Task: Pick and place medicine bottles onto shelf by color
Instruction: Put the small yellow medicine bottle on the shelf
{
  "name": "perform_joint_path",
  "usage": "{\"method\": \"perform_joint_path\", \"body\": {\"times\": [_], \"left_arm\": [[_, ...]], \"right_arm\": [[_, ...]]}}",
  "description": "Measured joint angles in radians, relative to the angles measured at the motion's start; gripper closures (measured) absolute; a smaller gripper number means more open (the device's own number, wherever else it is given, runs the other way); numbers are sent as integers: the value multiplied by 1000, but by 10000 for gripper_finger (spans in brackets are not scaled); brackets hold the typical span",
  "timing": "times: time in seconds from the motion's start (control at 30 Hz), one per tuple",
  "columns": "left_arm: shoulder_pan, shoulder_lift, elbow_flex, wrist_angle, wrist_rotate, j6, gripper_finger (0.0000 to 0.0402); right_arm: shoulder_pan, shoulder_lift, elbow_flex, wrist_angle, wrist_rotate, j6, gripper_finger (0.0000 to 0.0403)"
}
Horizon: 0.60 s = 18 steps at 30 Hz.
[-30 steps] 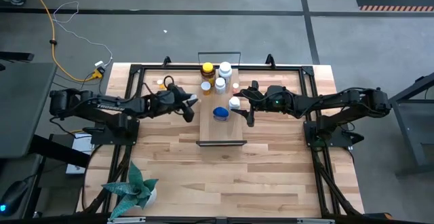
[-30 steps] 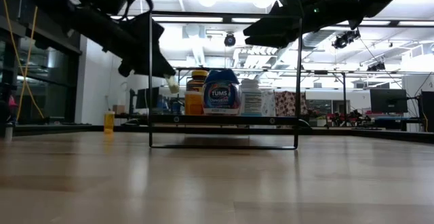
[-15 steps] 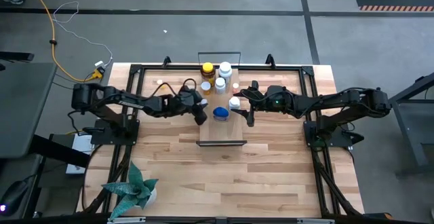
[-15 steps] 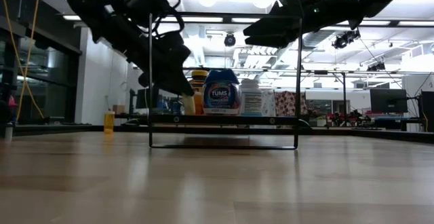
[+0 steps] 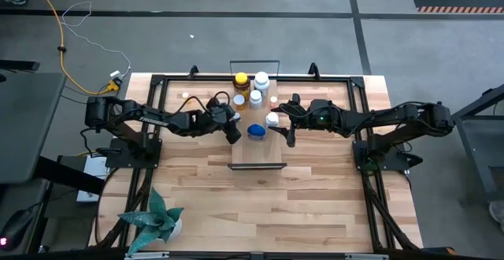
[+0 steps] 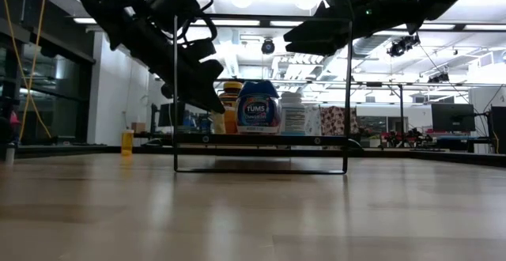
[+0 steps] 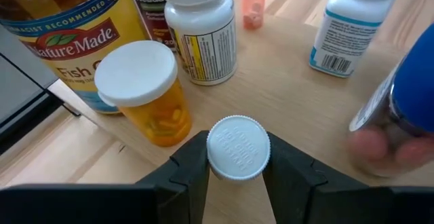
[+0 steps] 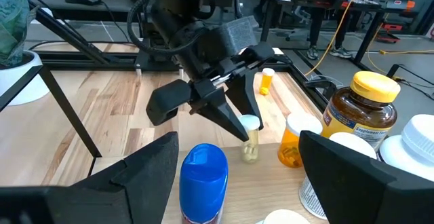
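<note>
We have the left gripper (image 7: 237, 176) clamped on a tiny white-capped bottle (image 7: 237, 148), held by its cap just over the shelf (image 5: 260, 154). Ahead of the fingers stand an orange bottle (image 7: 146, 91), the big amber bottle (image 7: 64, 37) and 2 white bottles (image 7: 200, 24); the blue-capped bottle (image 7: 403, 108) is just beside. The bottle looks light, rigid and smooth, so we judge the ribbed cap the best hold. The right gripper (image 5: 286, 122) hangs open on the shelf's other side. Compared with 1 second ago, the left arm has carried its bottle in over the shelf; the right arm is unchanged.
</note>
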Motion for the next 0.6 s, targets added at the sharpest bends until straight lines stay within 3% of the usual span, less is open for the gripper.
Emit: {"method": "perform_joint_path", "body": {"times": [0.6], "left_arm": [[0,0,0,1,-11,18,224]], "right_arm": [[0,0,0,0,0,0,105]]}}
